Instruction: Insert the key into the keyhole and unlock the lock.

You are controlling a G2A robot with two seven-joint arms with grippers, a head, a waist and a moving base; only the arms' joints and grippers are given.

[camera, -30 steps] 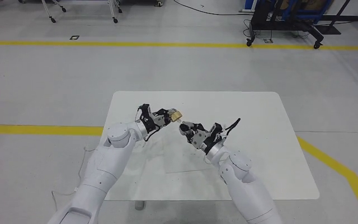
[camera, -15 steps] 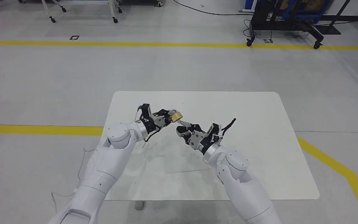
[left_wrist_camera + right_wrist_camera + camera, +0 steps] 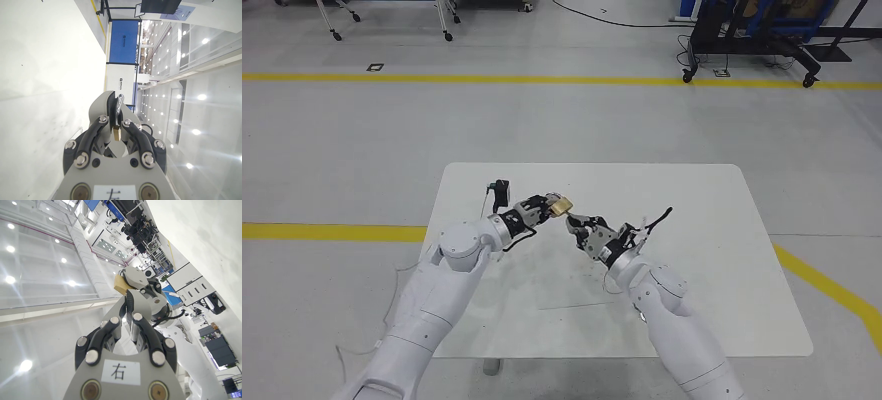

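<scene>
Right gripper just beside the padlock in the left gripper's jaws; open table all around.

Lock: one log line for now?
left gripper: shut on lock, above table | right gripper: shut, tips at lock body | insertion: cannot tell

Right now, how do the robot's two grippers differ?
The left gripper clamps a brass padlock; the right gripper has its jaws shut with nothing I can make out between them. The left gripper sits slightly farther from the robot than the right gripper. Both hover above the white table, tips nearly meeting.
</scene>
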